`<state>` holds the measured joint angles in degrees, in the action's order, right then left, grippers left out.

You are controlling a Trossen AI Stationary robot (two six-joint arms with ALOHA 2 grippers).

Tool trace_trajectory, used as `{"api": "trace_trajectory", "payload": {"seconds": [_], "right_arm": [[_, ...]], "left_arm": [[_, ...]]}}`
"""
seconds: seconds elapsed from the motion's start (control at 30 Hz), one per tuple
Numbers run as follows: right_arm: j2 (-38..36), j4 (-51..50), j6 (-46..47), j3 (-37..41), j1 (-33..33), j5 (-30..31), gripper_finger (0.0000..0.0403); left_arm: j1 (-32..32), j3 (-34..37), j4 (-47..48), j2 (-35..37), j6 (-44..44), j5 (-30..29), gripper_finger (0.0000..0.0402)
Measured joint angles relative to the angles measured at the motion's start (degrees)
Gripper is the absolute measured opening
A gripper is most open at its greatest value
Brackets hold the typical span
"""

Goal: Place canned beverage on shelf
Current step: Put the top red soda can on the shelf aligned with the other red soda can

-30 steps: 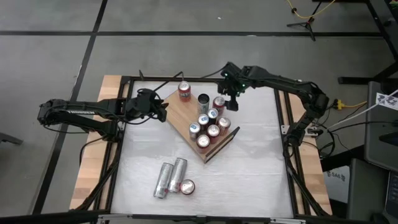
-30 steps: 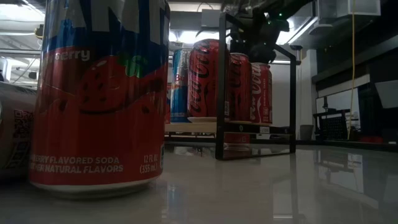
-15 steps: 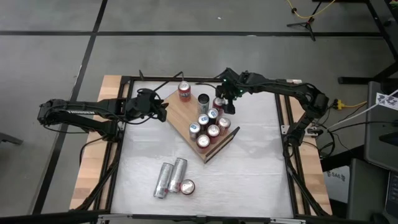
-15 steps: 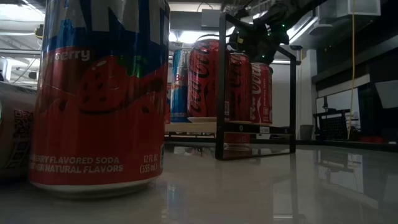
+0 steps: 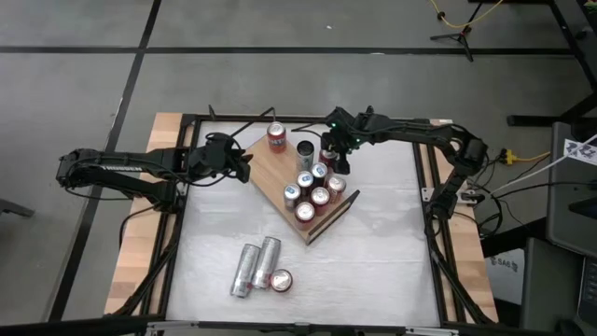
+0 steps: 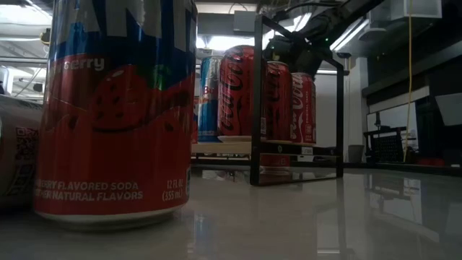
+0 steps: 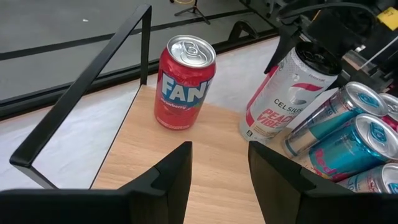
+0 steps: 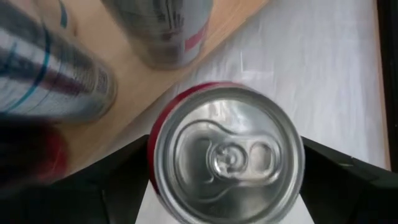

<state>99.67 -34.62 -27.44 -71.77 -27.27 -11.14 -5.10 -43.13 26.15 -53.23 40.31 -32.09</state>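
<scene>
At shelf's [image 5: 280, 173] far edge, right side: right gripper [image 5: 338, 155], fingers spread around red can [image 8: 227, 152], gripped from above, can half over board and half over white table [image 5: 382, 233]. Best carried further inward, kept upright, lowered flat beside Celsius can [image 7: 287, 93] without nudging neighbours, released only once seated. Left gripper [image 7: 217, 174]: fingers partly open, empty, parked over shelf's left end near Fanta can [image 7: 185, 81].

Dark jointed arms [image 5: 121, 168], prob. cabled.
</scene>
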Motion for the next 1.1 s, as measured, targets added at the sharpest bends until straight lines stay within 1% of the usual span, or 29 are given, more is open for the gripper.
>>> {"api": "trace_trajectory", "payload": {"seconds": [0.1, 0.23, 0.27, 0.37, 0.5, 0.7, 0.97, 1.1], "right_arm": [[0.1, 0.5, 0.0, 0.0, 0.0, 0.0, 0.033], [0.1, 0.7, 0.1, 0.0, 0.0, 0.0, 0.0283], [0.1, 0.7, 0.1, -0.1, 0.0, 0.0, 0.0277], [0.1, 1.3, 0.1, -0.1, 0.0, 0.6, 0.0277], [0.1, -0.1, 0.0, -1.5, 0.0, 6.1, 0.0277], [0.0, -7.9, -0.5, -10.0, -0.2, 10.7, 0.0285], [0.0, -17.9, -2.8, -23.8, -0.1, 16.1, 0.0287], [0.0, -19.3, -2.9, -30.1, -0.2, 17.2, 0.0289]], "left_arm": [[0.0, 0.0, 0.1, 0.0, 0.0, 0.0, 0.015], [0.0, 0.0, 0.1, 0.0, 0.0, -0.2, 0.015], [0.0, 0.0, 0.1, 0.0, 0.0, -0.2, 0.015], [0.0, 0.0, 0.1, 0.0, 0.0, -0.2, 0.015], [0.0, 0.0, 0.1, 0.0, 0.0, -0.2, 0.015], [0.0, 0.0, 0.1, 0.0, 0.0, -0.2, 0.015], [0.0, 0.0, 0.1, 0.0, 0.0, -0.2, 0.015], [0.0, 0.0, 0.1, 0.0, -0.2, -0.2, 0.015]]}}
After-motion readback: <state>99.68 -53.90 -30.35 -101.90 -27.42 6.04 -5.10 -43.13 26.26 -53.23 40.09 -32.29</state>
